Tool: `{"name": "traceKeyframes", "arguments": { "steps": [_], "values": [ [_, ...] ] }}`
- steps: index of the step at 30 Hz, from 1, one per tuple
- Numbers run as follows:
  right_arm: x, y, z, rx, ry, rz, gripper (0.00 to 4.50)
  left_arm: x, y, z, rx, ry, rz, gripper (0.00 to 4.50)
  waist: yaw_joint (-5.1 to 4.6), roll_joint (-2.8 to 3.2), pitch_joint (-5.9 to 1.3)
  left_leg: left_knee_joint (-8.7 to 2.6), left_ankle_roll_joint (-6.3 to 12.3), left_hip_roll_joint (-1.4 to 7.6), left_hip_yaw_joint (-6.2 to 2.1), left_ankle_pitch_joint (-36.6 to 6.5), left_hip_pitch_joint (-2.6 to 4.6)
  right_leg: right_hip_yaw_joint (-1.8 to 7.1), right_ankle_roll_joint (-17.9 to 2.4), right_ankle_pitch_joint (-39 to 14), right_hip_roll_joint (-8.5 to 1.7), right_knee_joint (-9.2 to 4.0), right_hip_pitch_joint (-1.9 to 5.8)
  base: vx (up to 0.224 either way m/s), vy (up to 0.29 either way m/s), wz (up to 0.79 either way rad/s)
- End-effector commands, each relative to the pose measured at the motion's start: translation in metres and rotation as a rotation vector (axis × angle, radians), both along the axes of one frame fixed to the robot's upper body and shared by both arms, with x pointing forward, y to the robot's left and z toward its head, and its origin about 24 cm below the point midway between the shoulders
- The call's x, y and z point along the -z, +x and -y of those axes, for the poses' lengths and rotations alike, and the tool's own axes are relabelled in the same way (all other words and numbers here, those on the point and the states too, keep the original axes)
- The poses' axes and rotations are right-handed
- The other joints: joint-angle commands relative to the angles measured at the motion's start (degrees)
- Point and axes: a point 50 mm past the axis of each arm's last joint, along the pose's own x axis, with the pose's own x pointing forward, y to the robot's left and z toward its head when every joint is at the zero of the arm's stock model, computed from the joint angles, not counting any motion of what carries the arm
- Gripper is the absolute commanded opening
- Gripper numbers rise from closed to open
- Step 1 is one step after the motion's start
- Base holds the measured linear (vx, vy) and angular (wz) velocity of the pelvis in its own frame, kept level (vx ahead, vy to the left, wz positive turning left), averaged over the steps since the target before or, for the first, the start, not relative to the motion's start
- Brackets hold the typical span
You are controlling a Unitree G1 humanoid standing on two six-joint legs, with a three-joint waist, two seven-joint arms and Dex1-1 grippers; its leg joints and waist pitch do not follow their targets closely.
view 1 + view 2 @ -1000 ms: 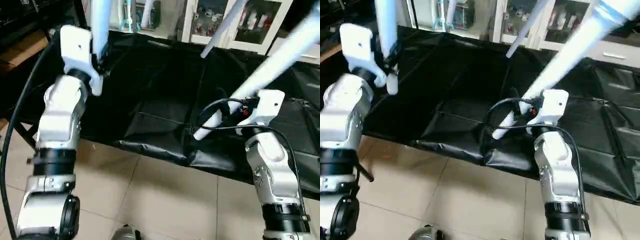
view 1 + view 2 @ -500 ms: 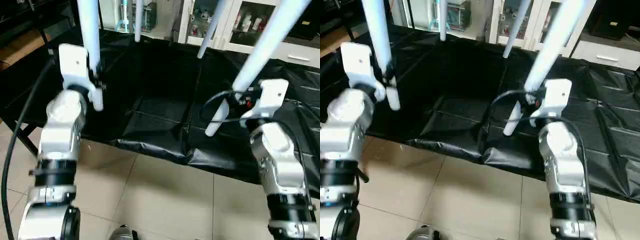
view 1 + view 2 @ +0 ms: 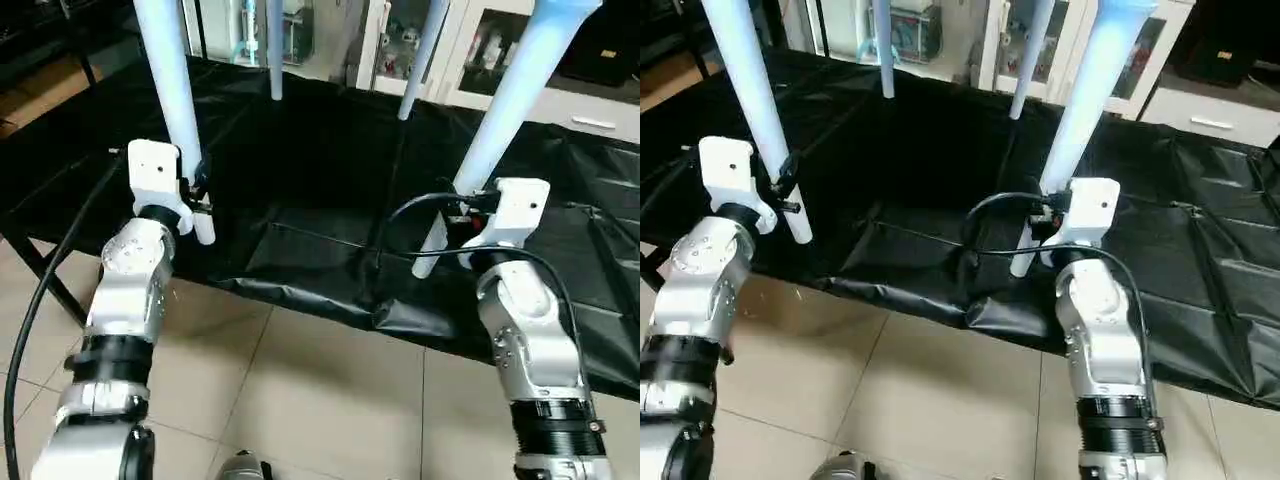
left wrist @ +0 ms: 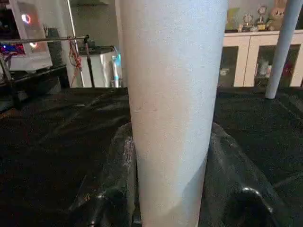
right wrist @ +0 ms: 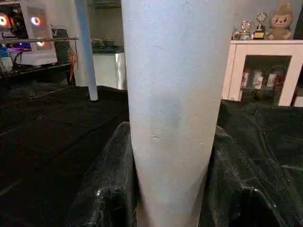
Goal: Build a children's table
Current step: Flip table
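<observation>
Left gripper [image 3: 190,190] clamped on the near-left leg [image 3: 170,90], fingers [image 4: 118,189] pressed against both sides of the white tube close to its tapered end; that tip hangs just inside the near edge of the black-sheeted table [image 3: 320,170], above the sheet. Two far legs, far-left leg [image 3: 275,50] and far-right leg [image 3: 420,60], come down toward the black sheet near its far side; whether their tips touch it cannot be told. Right gripper [image 3: 462,222] grasps the near-right leg [image 3: 500,110], fingers [image 5: 109,189] snug around the tube; this leg leans a little to the right going up, its tip over the sheet near the front edge. All four legs run up out of the top of the head views, so the tabletop is not seen here. Judgement: legs look already fitted, since all four stay roughly parallel, and the assembled table seems carried by its two near legs. Remaining, most likely: set it down standing on its legs and let go.
</observation>
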Motion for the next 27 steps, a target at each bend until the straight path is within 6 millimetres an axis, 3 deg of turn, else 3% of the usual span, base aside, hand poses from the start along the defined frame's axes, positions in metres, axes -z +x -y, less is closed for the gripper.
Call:
{"name": "traceKeyframes", "arguments": {
  "steps": [1, 4, 7, 16, 20, 23, 24, 27],
  "values": [
    [0.009, -0.004, 0.011, 0.059, 0.000, -0.038, 1.53, -0.014, 0.004, 0.003, 0.037, 0.100, 0.048, 1.61, -0.61, 0.99, -4.78, -5.57, -4.28, 2.37, -1.18, -16.95, 2.91, 1.29, -7.48, -7.72, -2.88, -4.17, 1.98, 0.000, 0.000, 0.00],
    [0.005, -0.006, 0.013, 0.058, 0.025, -0.005, 1.52, -0.012, 0.004, 0.003, 0.066, 0.084, 0.038, 2.31, -0.59, 1.09, -4.87, -5.52, -4.42, 2.31, -1.12, -16.69, 2.97, 1.27, -7.84, -6.01, -2.81, -4.05, 1.93, 0.000, 0.000, 0.00],
    [0.003, -0.008, 0.016, 0.061, 0.026, 0.018, 2.20, -0.011, 0.006, -0.002, 0.041, 0.084, 0.045, 2.44, -0.58, 1.13, -4.86, -5.60, -4.28, 2.27, -1.17, -16.63, 2.84, 1.25, -7.72, -5.21, -2.80, -4.07, 2.15, 0.000, 0.000, 0.00],
    [-0.001, -0.016, 0.013, 0.036, 0.027, 0.061, 2.81, -0.013, 0.005, -0.014, -0.004, 0.081, 0.072, 3.23, -0.80, 1.13, -4.68, -5.83, -4.63, 2.43, -1.27, -19.33, 3.02, 1.32, -8.24, -8.39, -3.01, -4.32, 2.03, 0.000, 0.000, 0.00],
    [-0.006, -0.024, 0.016, 0.040, 0.035, 0.098, 3.07, -0.015, -0.004, -0.020, -0.032, 0.019, 0.136, 3.59, -0.82, 1.20, -4.66, -5.93, -4.60, 2.49, -1.36, -19.41, 2.82, 1.38, -8.14, -8.46, -3.10, -4.34, 2.21, 0.000, 0.000, 0.00],
    [-0.008, -0.032, 0.015, 0.023, 0.047, 0.113, 3.44, -0.015, -0.013, -0.019, -0.008, -0.038, 0.183, 3.80, -0.85, 1.15, -4.78, -5.76, -3.30, 2.50, -1.14, -17.20, 2.80, 1.34, -9.04, -4.68, -2.90, -4.10, 2.25, 0.000, 0.000, 0.00],
    [-0.009, -0.039, 0.015, 0.009, 0.028, 0.139, 3.51, -0.015, -0.022, -0.015, 0.035, -0.113, 0.229, 3.94, -0.69, 1.14, -4.76, -5.83, -3.12, 2.67, -1.15, -16.77, 2.68, 1.39, -9.32, -4.22, -3.13, -4.06, 2.54, 0.000, 0.000, 0.00],
    [-0.006, -0.051, 0.013, -0.025, 0.029, 0.148, 3.59, -0.011, -0.036, -0.013, 0.082, -0.171, 0.261, 4.03, -0.84, 1.33, -4.69, -5.87, -2.58, 2.61, -1.03, -17.35, 2.83, 1.37, -9.50, -4.31, -2.72, -4.20, 2.32, 0.000, 0.000, 0.00]
  ]
}}
